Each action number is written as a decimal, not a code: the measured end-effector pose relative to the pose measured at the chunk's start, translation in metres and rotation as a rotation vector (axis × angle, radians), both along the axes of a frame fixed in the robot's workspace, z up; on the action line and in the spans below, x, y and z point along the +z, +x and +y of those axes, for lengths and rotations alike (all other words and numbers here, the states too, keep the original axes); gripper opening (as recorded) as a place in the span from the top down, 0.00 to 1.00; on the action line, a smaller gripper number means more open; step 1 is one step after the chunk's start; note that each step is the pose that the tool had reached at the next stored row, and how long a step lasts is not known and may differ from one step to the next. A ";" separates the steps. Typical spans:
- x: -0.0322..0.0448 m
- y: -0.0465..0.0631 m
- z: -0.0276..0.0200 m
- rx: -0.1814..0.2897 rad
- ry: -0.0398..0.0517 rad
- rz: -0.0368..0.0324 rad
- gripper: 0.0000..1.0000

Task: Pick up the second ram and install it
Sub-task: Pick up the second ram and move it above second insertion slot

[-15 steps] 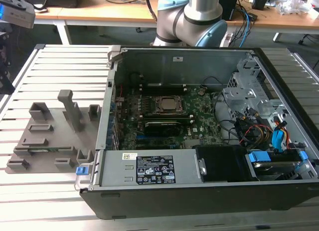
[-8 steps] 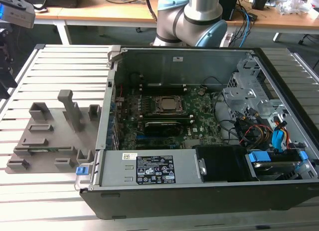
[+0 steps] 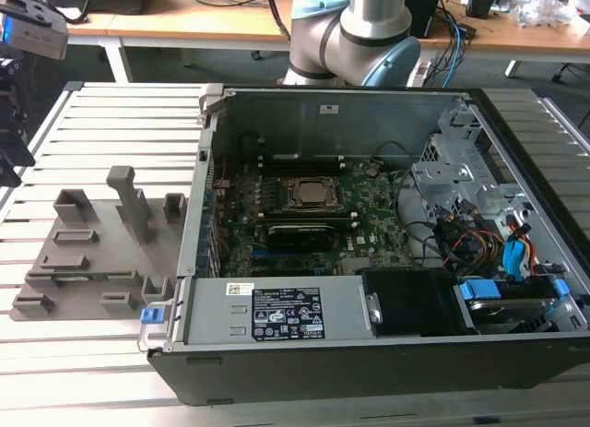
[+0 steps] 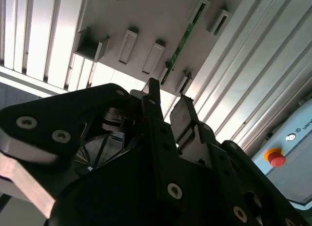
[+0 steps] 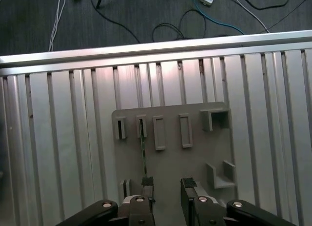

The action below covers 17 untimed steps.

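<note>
The second ram (image 5: 143, 148) stands on edge in a slot of the grey holder plate (image 5: 195, 162), showing as a thin green strip (image 4: 183, 43). My gripper (image 5: 166, 186) hangs above the plate's near end, open, with nothing between its fingers. In both wrist views the stick lines up with one fingertip (image 5: 146, 183) rather than with the gap. In the exterior view the holder plate (image 3: 97, 247) lies at the exterior view's left, beside the open computer case (image 3: 369, 289), and a dark part of my tool (image 3: 11, 123) shows at that left edge.
The motherboard (image 3: 304, 210) lies inside the case, with a drive cage and cables at the exterior view's right. The plate carries several raised holders (image 3: 138, 206). Everything rests on a slatted metal table (image 5: 58, 138). A red stop button (image 4: 276, 158) sits beyond the table.
</note>
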<state>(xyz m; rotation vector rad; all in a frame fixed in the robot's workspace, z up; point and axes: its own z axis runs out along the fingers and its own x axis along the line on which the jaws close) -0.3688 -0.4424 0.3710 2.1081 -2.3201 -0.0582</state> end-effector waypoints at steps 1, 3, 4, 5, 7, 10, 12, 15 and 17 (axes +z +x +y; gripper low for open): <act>-0.0022 0.000 0.0000 0.000 0.0000 0.0001 0.64; -0.0062 0.000 0.0000 0.000 0.0000 0.0000 0.64; -0.0072 0.000 0.0000 0.000 0.0000 0.0001 0.64; -0.0089 0.000 0.0000 0.000 0.0000 0.0001 0.64; -0.0121 0.000 0.0000 0.000 0.0000 0.0001 0.64; -0.0158 0.000 0.0000 0.000 0.0000 0.0001 0.64; -0.0193 0.000 0.0000 0.000 0.0000 0.0000 0.64; -0.0220 0.000 0.0000 0.000 0.0000 0.0000 0.64; -0.0249 0.000 0.0000 0.000 0.0000 0.0001 0.64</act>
